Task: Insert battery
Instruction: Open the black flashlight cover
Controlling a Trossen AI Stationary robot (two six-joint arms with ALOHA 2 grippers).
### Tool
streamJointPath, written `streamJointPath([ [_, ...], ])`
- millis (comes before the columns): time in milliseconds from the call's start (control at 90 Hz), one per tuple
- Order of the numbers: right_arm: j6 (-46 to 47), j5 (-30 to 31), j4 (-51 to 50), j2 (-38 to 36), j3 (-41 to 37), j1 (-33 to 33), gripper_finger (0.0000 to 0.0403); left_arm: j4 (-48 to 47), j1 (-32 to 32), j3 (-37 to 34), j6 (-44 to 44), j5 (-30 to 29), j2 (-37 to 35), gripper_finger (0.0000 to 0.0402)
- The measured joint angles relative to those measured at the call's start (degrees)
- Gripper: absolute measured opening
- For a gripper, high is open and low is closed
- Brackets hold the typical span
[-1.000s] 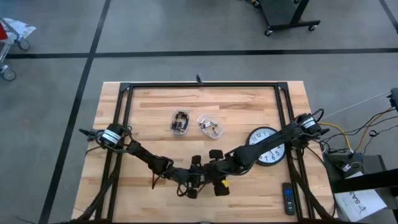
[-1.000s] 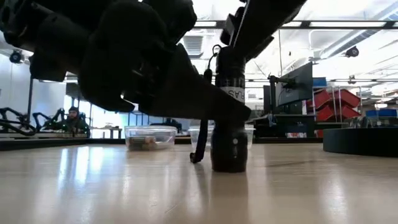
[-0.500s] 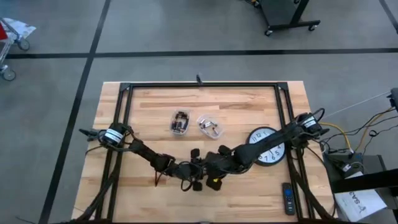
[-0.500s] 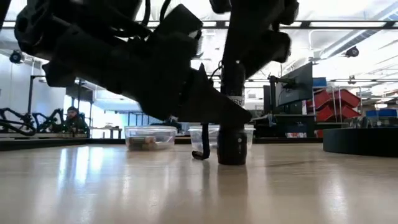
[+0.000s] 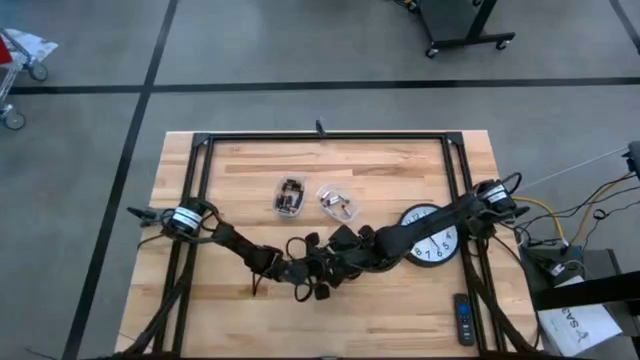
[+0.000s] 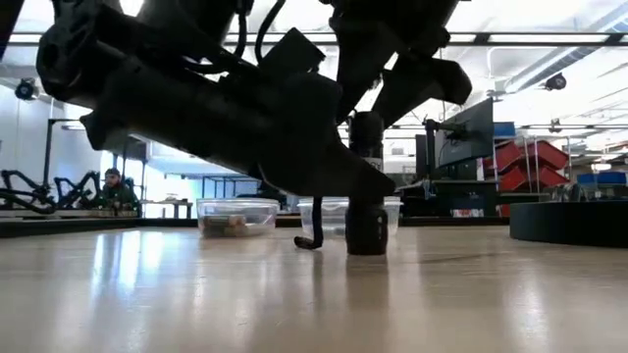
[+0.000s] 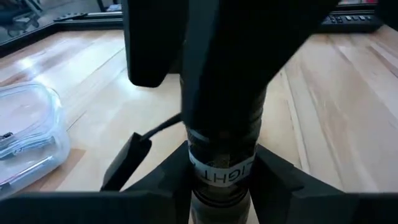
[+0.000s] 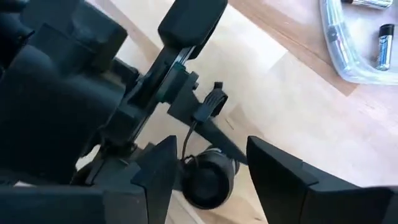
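near the front middle of the wooden table (image 5: 400, 170), a black flashlight (image 6: 367, 211) stands upright on its end, with a short black wrist strap (image 6: 316, 230) hanging down beside it. the left gripper (image 7: 217, 180) is closed on the flashlight, one dark finger pressed against each side of the barrel, just below a white band with lettering. from overhead, the left arm reaches in from the table's left edge and the right arm from the right edge, and the two meet at the flashlight. the right gripper (image 8: 205, 165) hangs above the flashlight with its fingers spread apart on either side of the flashlight's round top, holding nothing that can be seen.

farther back on the table, well apart from the arms, sit two clear plastic tubs side by side, the left tub (image 5: 289, 196) and the right tub (image 5: 337, 203). loose batteries (image 8: 385, 43) lie in both tubs. a round wall clock (image 5: 432, 235) lies face up on the right side of the table, partly under the right arm. a remote control (image 5: 462, 318) rests near the front right corner.
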Motion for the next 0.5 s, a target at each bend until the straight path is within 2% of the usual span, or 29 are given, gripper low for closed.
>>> streamJointPath([
  [500, -1.3, -1.6, -0.1, 0.1, -0.1, -0.1, 0.0153, 0.0, 0.3, 0.1, 1.8, -0.3, 0.0, 0.0109],
])
